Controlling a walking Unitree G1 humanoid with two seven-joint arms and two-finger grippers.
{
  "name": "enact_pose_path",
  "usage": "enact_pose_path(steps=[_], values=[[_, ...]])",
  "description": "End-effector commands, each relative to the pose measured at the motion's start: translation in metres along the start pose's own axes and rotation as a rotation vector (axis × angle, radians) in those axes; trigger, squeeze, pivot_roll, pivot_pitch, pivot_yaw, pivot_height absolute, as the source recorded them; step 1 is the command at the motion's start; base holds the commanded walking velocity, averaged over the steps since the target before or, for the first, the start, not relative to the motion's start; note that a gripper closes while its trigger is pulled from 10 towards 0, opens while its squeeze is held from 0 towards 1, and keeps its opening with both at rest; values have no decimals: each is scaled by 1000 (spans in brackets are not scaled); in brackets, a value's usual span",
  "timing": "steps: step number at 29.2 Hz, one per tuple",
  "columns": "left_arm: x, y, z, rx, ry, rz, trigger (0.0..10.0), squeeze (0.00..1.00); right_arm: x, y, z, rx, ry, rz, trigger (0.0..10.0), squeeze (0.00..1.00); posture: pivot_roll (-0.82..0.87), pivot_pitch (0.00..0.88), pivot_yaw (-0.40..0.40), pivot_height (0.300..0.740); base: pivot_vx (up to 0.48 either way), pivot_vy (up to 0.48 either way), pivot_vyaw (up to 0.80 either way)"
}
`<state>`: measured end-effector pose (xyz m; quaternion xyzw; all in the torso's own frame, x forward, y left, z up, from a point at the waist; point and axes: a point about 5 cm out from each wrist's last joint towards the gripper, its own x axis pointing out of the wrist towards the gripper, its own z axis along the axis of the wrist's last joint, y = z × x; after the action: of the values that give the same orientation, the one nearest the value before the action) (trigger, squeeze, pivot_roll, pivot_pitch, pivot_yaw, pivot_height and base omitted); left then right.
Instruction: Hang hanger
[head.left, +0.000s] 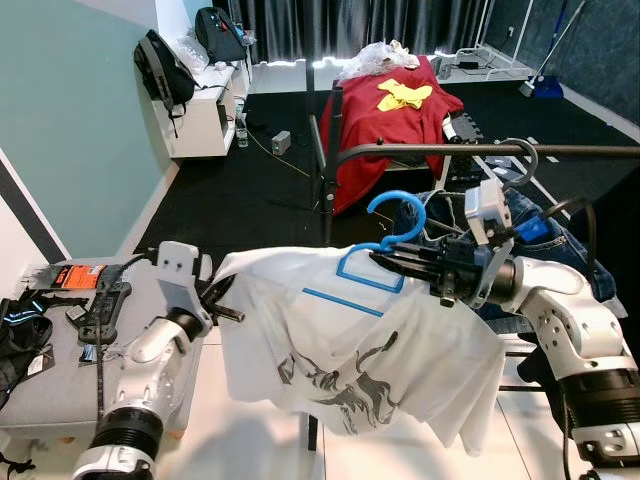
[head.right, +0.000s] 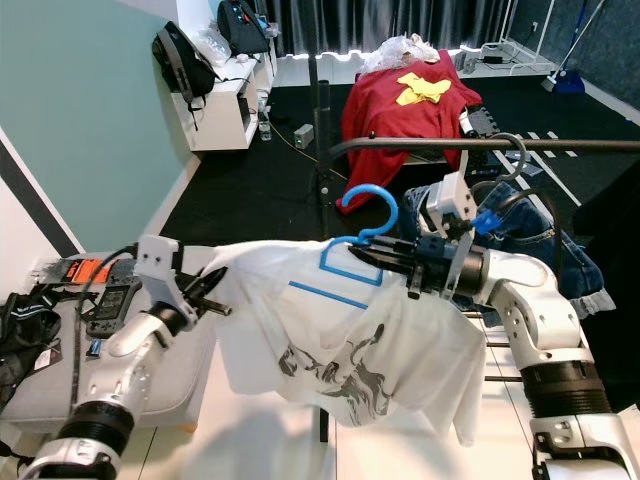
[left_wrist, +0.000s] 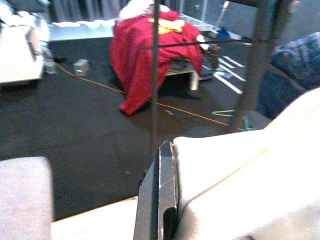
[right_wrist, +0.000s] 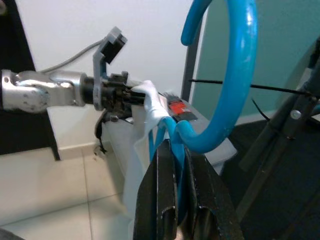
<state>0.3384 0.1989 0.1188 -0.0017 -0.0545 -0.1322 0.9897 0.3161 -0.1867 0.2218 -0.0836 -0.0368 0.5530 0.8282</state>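
Observation:
A blue plastic hanger (head.left: 385, 235) carries a white T-shirt (head.left: 350, 350) with a dark print. My right gripper (head.left: 392, 266) is shut on the hanger just below its hook (right_wrist: 227, 75). My left gripper (head.left: 225, 300) is shut on the shirt's left shoulder, holding the cloth (left_wrist: 240, 180) stretched out. The dark clothes rail (head.left: 480, 150) runs across behind and above the hook, which hangs a little below and in front of it. A grey hanger hook (head.left: 522, 155) sits on the rail with denim (head.left: 540, 235) beneath.
A grey padded box (head.left: 60, 360) with tools stands at my left. The rack's upright post (head.left: 327, 170) rises behind the shirt. A red-draped bench (head.left: 390, 120) and a white shelf (head.left: 205, 115) with backpacks stand further back on black floor.

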Motion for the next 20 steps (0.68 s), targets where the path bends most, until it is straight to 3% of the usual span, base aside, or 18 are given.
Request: enact_pose_path(steps=[1,3,4,6,7,9,16,20], values=[[-4,9,-2,29,24,34,0,0,0,1,-2,-20,16,-2,0,0,-71,0,41,740,0,0,0],[-9,27,-5,86,85,116,0,0,-1,6,-12,-10,48,-14,0,0,-71,0,44,740,0,0,0],[-9,27,-5,86,85,116,0,0,-1,6,-12,-10,48,-14,0,0,-71,0,44,740,0,0,0],[-11,49,1,95,96,246,0,0,-3,18,-26,19,79,1,0,0,-68,0,44,740,0,0,0],[-11,49,1,95,96,246,0,0,-3,18,-26,19,79,1,0,0,-68,0,44,740,0,0,0],[-12,63,6,113,105,343,0,0,-4,33,-30,64,66,41,0,0,-70,0,51,740,0,0,0],[-6,72,14,129,107,426,0,0,-14,58,-31,144,46,116,0,0,-78,0,55,740,0,0,0],[-5,75,14,156,128,461,0,0,-17,63,-31,158,36,127,0,0,-79,0,57,740,0,0,0]])
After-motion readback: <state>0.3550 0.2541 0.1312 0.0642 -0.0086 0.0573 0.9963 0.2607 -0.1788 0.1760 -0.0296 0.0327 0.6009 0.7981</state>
